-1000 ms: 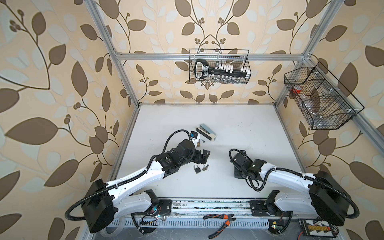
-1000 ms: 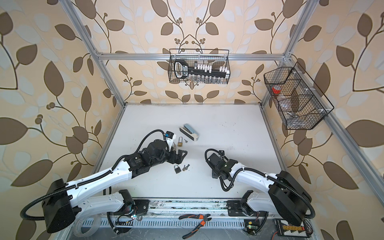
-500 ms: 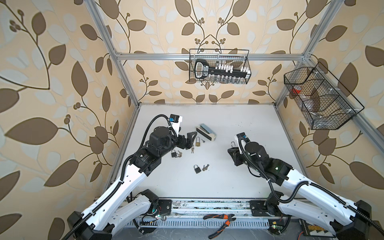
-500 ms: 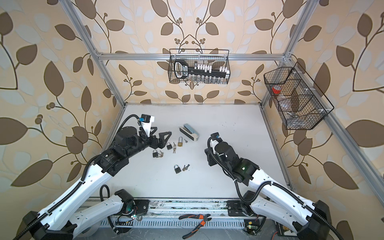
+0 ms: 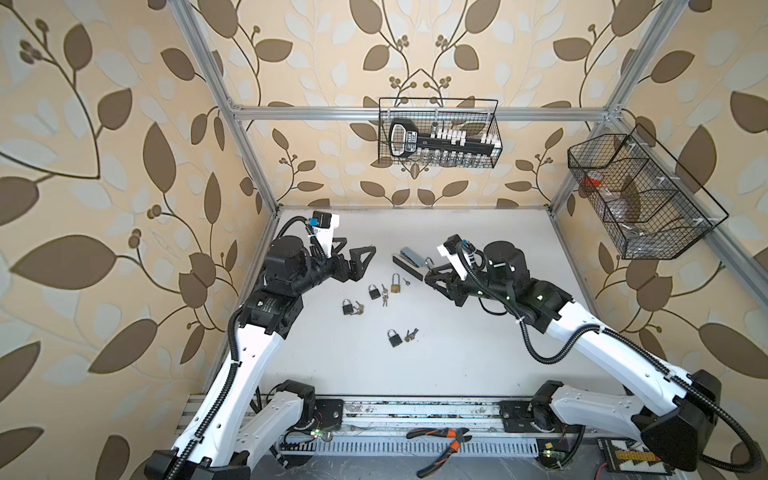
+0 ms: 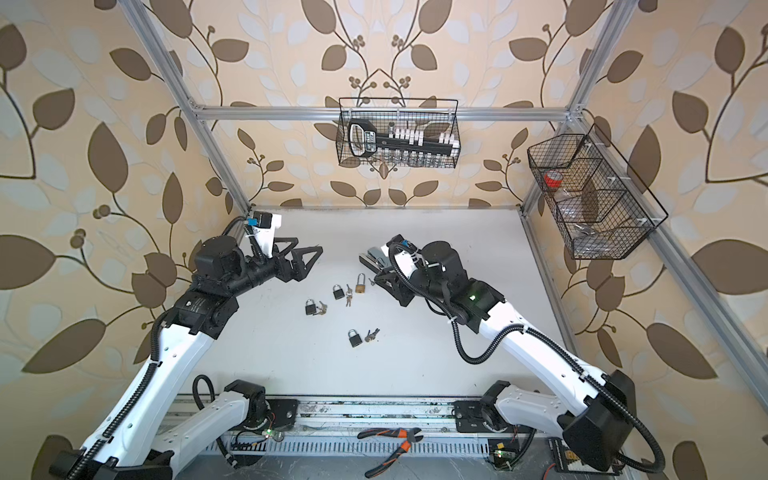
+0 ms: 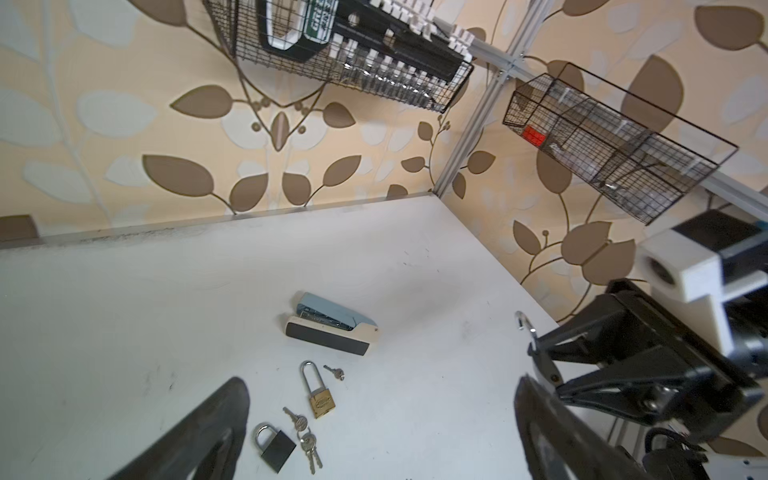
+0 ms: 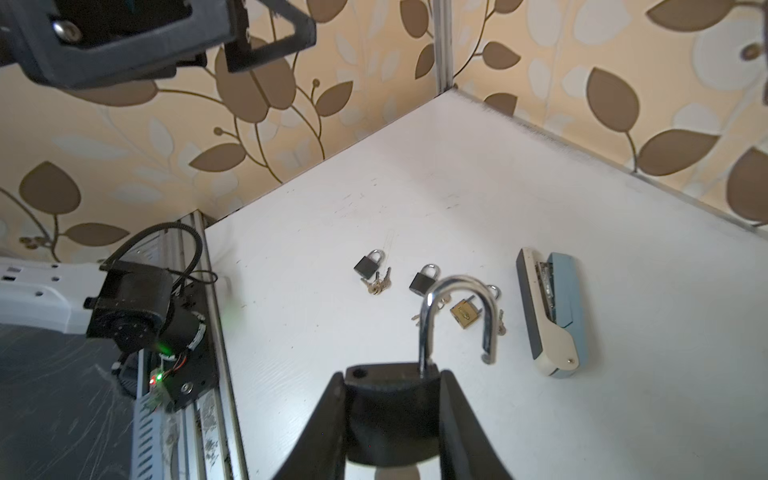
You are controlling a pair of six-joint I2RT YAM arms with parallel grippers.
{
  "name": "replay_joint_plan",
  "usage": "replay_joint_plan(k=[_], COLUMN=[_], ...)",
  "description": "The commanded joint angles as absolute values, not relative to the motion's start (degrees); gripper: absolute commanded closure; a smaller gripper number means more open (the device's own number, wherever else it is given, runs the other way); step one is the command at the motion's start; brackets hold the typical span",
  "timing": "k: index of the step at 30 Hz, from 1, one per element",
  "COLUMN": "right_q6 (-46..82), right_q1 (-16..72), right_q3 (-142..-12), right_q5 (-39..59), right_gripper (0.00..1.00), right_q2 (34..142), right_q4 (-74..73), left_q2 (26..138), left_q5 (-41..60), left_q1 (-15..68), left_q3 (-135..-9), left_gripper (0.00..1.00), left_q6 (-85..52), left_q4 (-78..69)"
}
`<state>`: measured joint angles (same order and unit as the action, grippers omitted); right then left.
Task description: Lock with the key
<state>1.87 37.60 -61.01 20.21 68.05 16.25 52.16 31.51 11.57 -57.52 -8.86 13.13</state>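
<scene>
My right gripper (image 8: 392,374) is shut on the body of a black padlock (image 8: 390,411) and holds it above the table. The padlock's silver shackle (image 8: 457,291) is swung open, its free end out of the body. In both top views the right gripper (image 5: 430,276) (image 6: 380,279) hangs beside the stapler. My left gripper (image 5: 358,258) (image 7: 381,380) is open and empty, raised at the back left. Under it lie a brass padlock (image 7: 321,401) with a single key (image 7: 334,372), and a black padlock (image 7: 276,444) with a bunch of keys (image 7: 307,440).
Two more black padlocks (image 5: 347,306) (image 5: 394,337) lie on the white table (image 5: 478,374), each with keys (image 5: 411,334) beside it. A stapler (image 5: 409,262) lies at mid-back. Wire baskets (image 5: 438,133) (image 5: 640,195) hang on the walls. Pliers (image 5: 442,444) rest on the front rail.
Both arms have risen from low over the front of the table and reached toward the back. The right gripper carried the open padlock up and left; the left gripper drew back left, still open.
</scene>
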Motion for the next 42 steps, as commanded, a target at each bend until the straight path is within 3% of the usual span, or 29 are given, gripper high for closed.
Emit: replay_joint_plan(k=[1,6,9,19,26,33,42], right_q6=[-2.6,-6.7,-7.6,-14.6,-23.6,-26.9,-26.5], right_q1=[37.2,36.4,33.6,31.5,34.1,36.0,36.7], right_q3=[-65.4,-67.5,-69.8,-75.8,-78.6,-80.9,-81.8], right_q5=[26.6,29.2,36.7,62.0,63.5,63.5,64.2], right_gripper=[1.0,1.0,1.0,1.0,1.0,1.0,1.0], right_q2=[68.2,68.6,70.4,74.8,76.5,77.9,78.7], right_q4=[18.2,20.2,22.8,31.5,42.1,46.5,46.6], left_q2=[51.7,52.2,51.3,49.7,53.8,59.7,63.1], left_q5=[43.2,48.4,49.3,67.5,69.9,73.7,72.5], left_q1=[11.3,11.3,11.4,11.6,14.5,20.1,24.6], left_q3=[-56.8,-54.4,-53.8,-57.6,-62.4,-67.8,-70.7], left_gripper=[0.01,0.01,0.01,0.01,0.12,0.34,0.42], left_q6=[-5.5,-1.8,2.4,28.8,40.3,50.2,54.3], left_q4=[5.1,-2.3,-4.7,12.4,22.4,32.2,37.8])
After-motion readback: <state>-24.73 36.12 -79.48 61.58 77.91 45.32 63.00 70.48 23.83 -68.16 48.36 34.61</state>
